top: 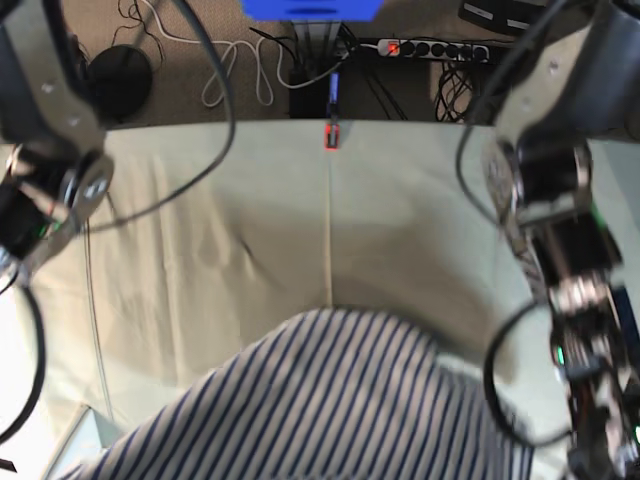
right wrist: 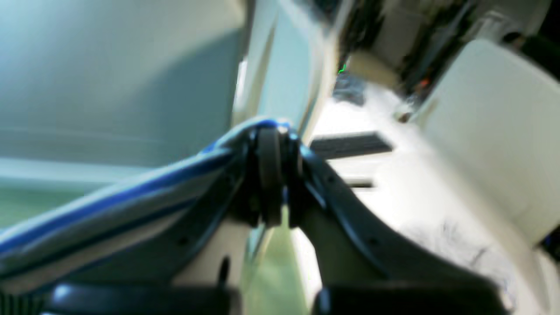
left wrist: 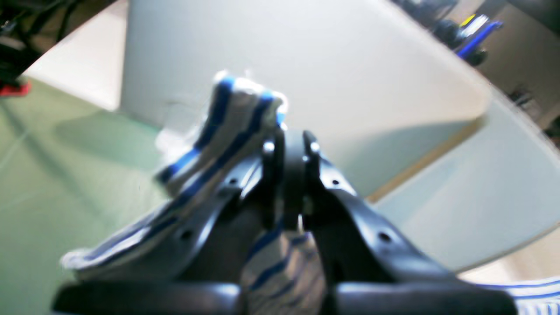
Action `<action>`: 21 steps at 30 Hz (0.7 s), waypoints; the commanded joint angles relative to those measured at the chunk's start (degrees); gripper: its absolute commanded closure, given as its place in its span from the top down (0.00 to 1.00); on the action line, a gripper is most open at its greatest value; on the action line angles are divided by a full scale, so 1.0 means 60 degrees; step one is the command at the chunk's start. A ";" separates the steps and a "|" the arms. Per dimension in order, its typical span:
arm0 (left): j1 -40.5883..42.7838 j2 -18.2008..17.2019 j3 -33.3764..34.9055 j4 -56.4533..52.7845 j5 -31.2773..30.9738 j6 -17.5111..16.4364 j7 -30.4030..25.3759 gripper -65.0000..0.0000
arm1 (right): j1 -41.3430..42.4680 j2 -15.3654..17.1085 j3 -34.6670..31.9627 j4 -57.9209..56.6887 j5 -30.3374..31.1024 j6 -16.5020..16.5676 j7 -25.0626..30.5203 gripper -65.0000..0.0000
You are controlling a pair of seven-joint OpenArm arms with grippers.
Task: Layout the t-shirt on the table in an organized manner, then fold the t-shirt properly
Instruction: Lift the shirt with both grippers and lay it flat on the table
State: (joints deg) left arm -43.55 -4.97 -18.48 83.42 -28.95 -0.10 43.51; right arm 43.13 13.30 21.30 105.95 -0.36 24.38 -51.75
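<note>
Both of the 2 grippers are clamped on the t-shirt (top: pixel 330 400). The left gripper (left wrist: pixel 291 144) has its jaws pressed together on a bunched fold of striped cloth that sticks up beside its tips. The right gripper (right wrist: pixel 273 138) pinches a blue-striped edge that stretches away taut. In the base view the shirt spreads over the near part of the table (top: pixel 300 210).
</note>
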 commanded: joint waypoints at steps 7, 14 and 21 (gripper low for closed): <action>-0.2800 -0.0102 -0.0019 -0.0753 -0.0047 -0.0020 -0.0343 0.00 | 0.2459 0.0384 -0.0070 0.0063 0.0053 0.0002 0.0339 0.00; -0.1921 -0.0292 -0.0078 -0.0738 -0.0120 -0.0020 -0.0313 0.00 | 0.1404 0.0355 0.0238 0.0415 0.0067 0.0002 0.0339 0.00; 0.1258 -0.0644 -0.0488 -0.0196 -0.0648 -0.0020 -0.0387 0.00 | -0.2713 -0.0788 0.0824 0.1367 0.0111 0.0032 0.1203 0.00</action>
State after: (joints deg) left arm -33.50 -8.05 -21.30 80.71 -32.03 0.43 43.27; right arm 25.34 7.84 26.30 113.21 -0.30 24.45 -45.78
